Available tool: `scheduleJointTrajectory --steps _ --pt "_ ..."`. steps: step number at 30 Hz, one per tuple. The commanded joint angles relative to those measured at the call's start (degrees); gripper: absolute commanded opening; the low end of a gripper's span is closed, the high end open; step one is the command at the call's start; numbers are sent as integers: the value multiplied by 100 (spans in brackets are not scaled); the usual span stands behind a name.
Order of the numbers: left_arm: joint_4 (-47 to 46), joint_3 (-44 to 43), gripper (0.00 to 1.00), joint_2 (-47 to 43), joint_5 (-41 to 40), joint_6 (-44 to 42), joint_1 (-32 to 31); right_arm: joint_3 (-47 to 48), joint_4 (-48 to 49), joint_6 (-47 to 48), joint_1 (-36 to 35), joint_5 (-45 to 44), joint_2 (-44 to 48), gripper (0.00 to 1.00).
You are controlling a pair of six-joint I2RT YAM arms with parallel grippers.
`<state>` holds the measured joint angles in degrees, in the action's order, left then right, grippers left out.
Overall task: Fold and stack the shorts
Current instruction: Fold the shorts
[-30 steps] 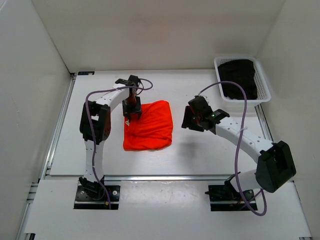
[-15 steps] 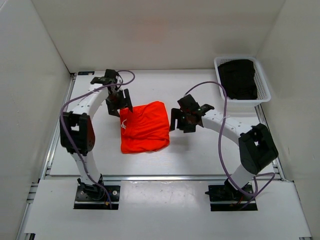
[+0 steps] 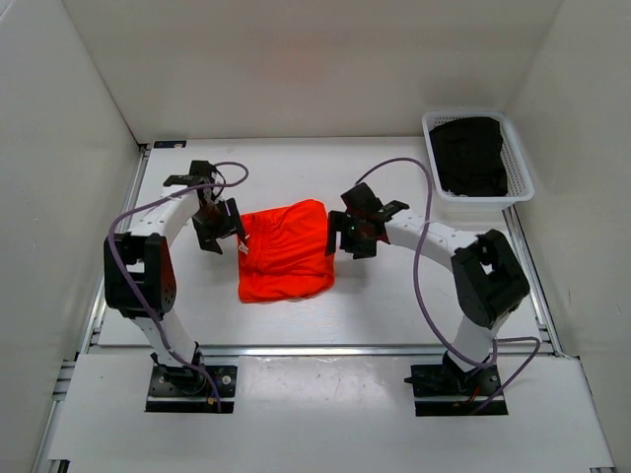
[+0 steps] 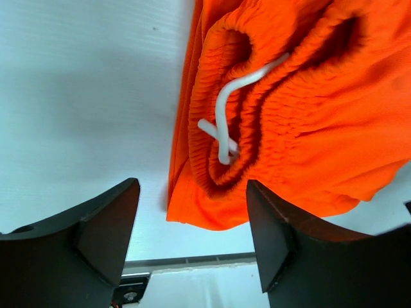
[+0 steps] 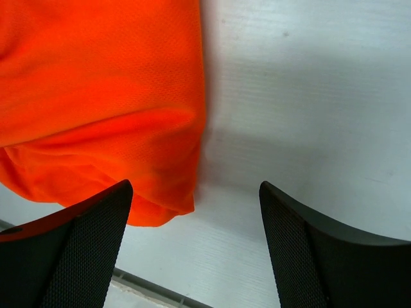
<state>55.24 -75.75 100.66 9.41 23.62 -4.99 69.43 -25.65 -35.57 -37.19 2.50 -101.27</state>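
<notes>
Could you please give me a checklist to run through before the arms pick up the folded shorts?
1. Left gripper open and empty: ok.
2. Right gripper open and empty: ok.
3. Shorts folded compactly: ok.
4. A shorts edge lies between each gripper's fingers: ok.
5. Drawstring tucked in: not ok, loose at the waistband.
6. Room left in the basket: cannot tell.

Robot lab: white-walled cell, aluminium-framed table
</notes>
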Motion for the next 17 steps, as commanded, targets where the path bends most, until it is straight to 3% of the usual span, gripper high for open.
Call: scheduleJointTrajectory --steps 1,4,8,17 --pt "-137 -72 79 -1056 -281 -120 51 28 -229 68 -52 -828 923 85" --pt "-84 42 87 -1809 -536 -225 51 -192 -598 68 -52 -1952 1732 89" --pt "-31 261 88 -2761 -642 -226 51 -579 -1308 -151 -52 -3146 2795 89" --pt "83 429 89 -4185 -247 -50 51 -1247 -2488 -530 -52 -4091 4992 90"
